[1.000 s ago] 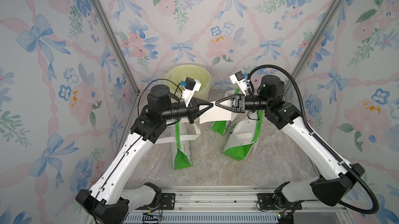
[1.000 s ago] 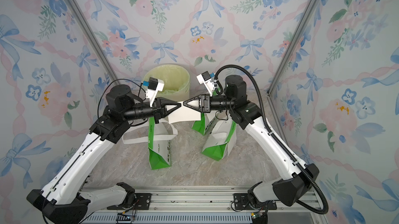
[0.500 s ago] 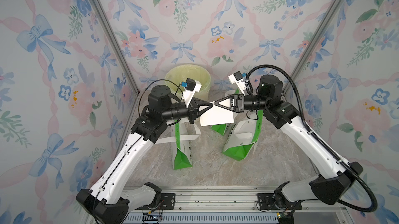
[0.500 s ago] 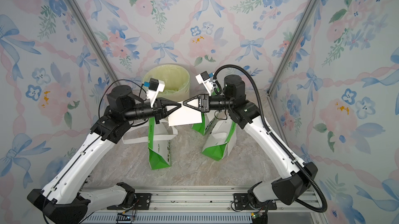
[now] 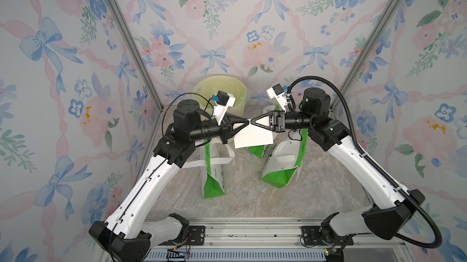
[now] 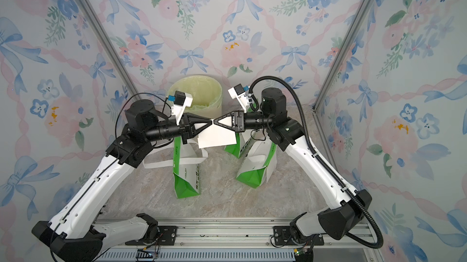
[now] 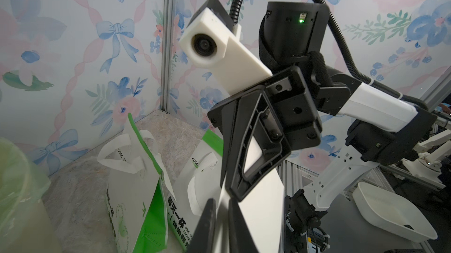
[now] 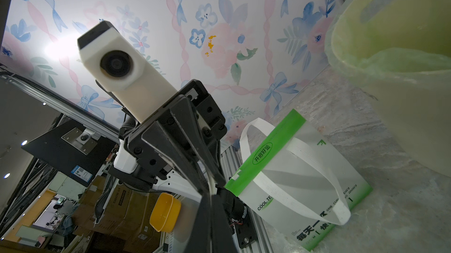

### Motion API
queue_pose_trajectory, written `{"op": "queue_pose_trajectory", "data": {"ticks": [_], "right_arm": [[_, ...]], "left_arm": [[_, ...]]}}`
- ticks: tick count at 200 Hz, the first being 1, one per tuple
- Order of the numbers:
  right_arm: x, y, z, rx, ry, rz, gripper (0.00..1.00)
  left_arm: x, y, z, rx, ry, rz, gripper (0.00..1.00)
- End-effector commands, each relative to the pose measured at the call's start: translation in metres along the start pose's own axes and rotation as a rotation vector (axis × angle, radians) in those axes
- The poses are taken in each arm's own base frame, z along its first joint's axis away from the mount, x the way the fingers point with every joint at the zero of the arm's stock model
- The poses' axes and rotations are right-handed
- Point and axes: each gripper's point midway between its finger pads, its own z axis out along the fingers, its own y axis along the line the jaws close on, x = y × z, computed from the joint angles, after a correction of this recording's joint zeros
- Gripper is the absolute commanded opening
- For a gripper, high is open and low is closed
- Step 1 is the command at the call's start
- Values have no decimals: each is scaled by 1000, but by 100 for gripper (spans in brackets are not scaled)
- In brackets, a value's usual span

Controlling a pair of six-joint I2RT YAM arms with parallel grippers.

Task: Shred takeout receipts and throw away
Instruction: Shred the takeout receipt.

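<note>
Walls (image 5: 227, 20) papered with blue bows and pink flowers enclose a grey marble-look tabletop (image 5: 240, 197). A pale green lined bin (image 5: 214, 83) stands at the back, with two green-and-white bags (image 5: 212, 179) before it. Above them hangs a white takeout receipt (image 5: 252, 137), pinched at its top edge by the left gripper (image 5: 248, 122) and the right gripper (image 5: 250, 121), whose tips nearly meet.

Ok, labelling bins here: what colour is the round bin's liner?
Pale yellow-green: the translucent plastic liner shows best in the right wrist view.

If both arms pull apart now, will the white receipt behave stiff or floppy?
Probably light and floppy: the receipt hangs free below the left end effector and right end effector, pinched only at its top edge. Likely tears easily; it looks thin.
</note>
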Motion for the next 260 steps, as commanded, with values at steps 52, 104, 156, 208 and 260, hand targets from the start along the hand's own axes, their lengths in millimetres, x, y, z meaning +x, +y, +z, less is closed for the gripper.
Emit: {"op": "queue_pose_trajectory", "data": {"ticks": [52, 104, 156, 208, 260], "right_arm": [[-6, -14, 6, 73, -15, 185, 0], [-1, -33, 0, 156, -57, 341, 0], [9, -65, -6, 295, -68, 429, 0], [14, -79, -11, 376, -71, 465, 0], [31, -108, -29, 579, -34, 437, 0]], "left_arm": [[-7, 1, -1, -180, -42, 330, 0], [-3, -18, -11, -175, -92, 633, 0], [2, -40, -13, -94, -130, 764, 0], [-3, -50, -20, -90, -161, 797, 0], [-33, -63, -34, -109, -282, 730, 0]]}}
